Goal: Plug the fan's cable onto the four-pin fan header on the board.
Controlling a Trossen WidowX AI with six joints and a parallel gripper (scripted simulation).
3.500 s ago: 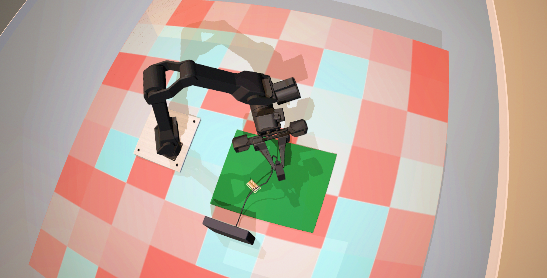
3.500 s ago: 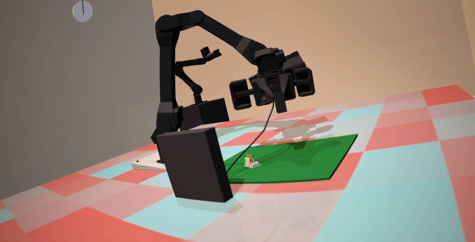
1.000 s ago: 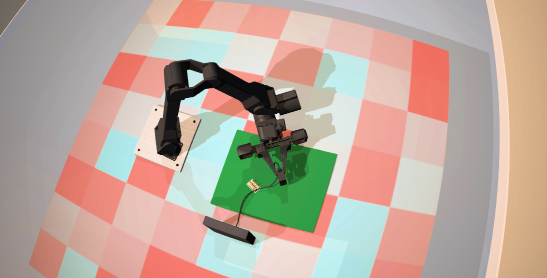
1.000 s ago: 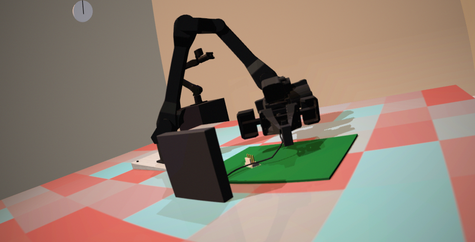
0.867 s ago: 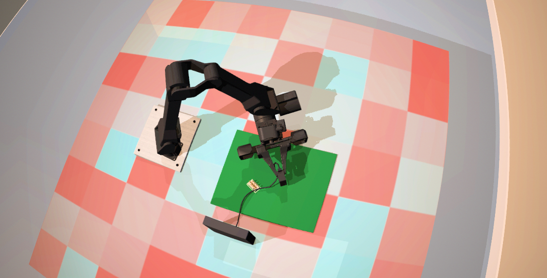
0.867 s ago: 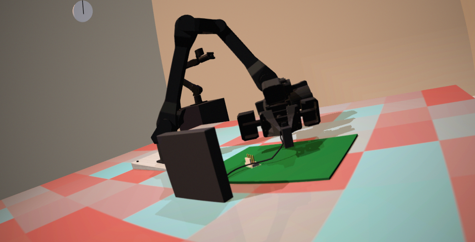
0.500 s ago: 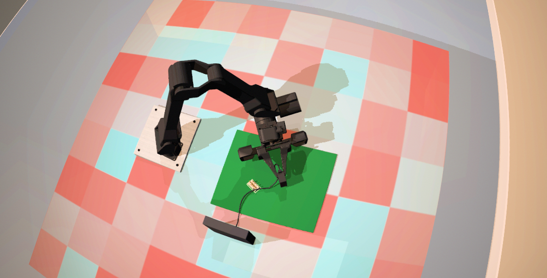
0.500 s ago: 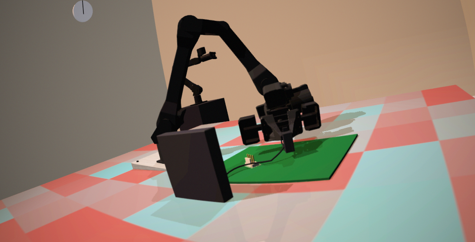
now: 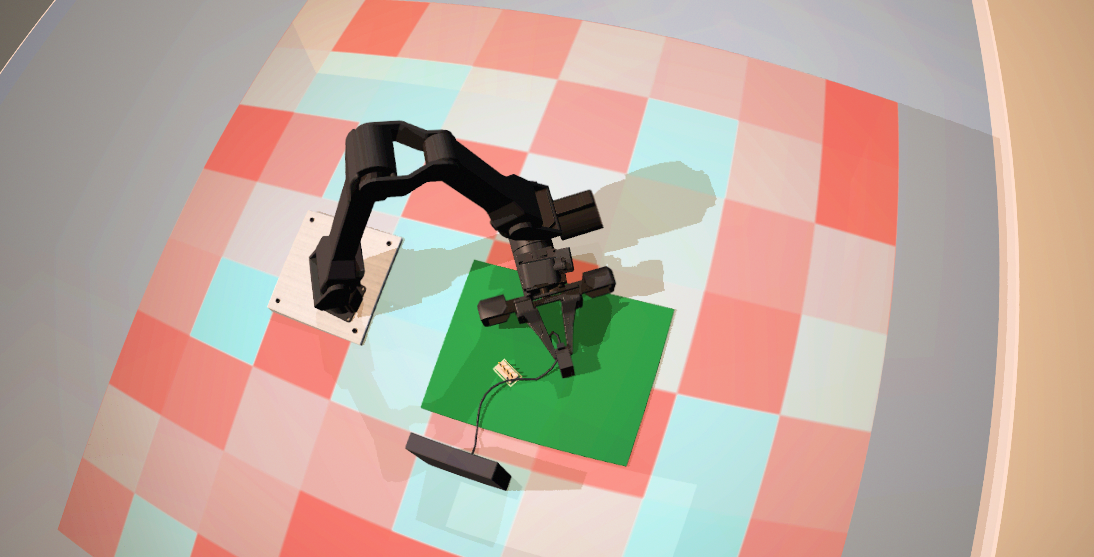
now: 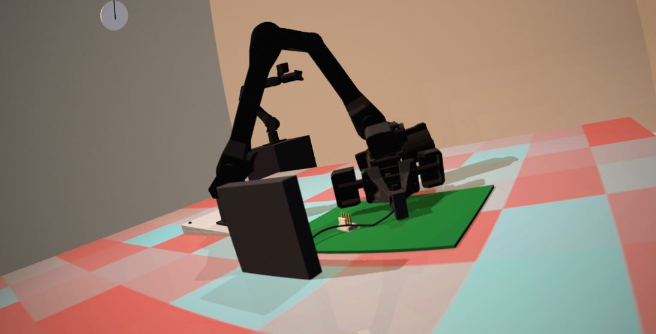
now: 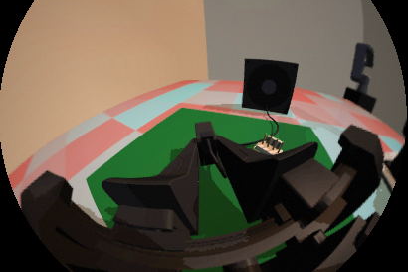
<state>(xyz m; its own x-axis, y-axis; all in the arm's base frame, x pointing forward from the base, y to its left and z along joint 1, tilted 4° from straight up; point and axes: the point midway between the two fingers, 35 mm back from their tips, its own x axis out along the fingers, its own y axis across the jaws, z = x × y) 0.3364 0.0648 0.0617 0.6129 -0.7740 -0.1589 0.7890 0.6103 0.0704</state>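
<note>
Arm: the black arm (image 9: 428, 170) is arching from its pale base plate (image 9: 294, 277) and reaching down over the green board (image 9: 612, 400), which is lying near the middle of the checkered counter.

Gripper: the gripper (image 9: 564, 358) is pointing downward and clenching the small dark plug (image 10: 400, 206), its fingers pinching in on it.

Plug: it is hanging low over the board, at or just above its surface; whether it is touching cannot be told. It is sitting beside the header, toward the board's middle, not on the pins.

Header: the four-pin fan header (image 9: 506, 371) is standing upright near the board's fan-side edge, its gold pins (image 10: 345, 217) showing bare.

Cable: the thin black cable (image 9: 482, 407) is running from the plug, passing close by the header and curving off the board's edge to the fan.

Fan: the dark, flat fan (image 10: 268, 226) is standing on edge just off the board, toward the counter's near edge in the exterior view.
</note>
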